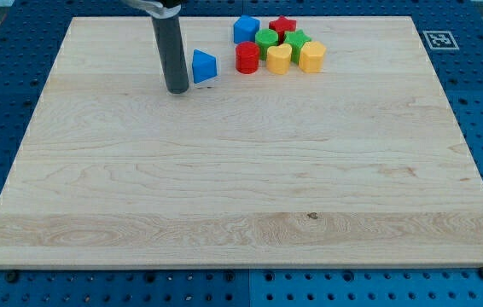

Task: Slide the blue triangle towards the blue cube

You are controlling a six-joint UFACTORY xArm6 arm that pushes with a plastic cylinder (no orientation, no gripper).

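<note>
Fingers are not fitted on this arm: it ends in a dark rod whose tip [177, 89] rests on the worktop [241, 188] near the top edge, holding nothing. Just to its right lies the blue triangle [204, 66], barely apart. Farther right sits the blue cube [246, 30], leading a cluster of red, green and yellow blocks. A black-and-white marker [439, 39] occupies the top right corner.

Eight blocks [267, 47], one board [241, 205]
</note>
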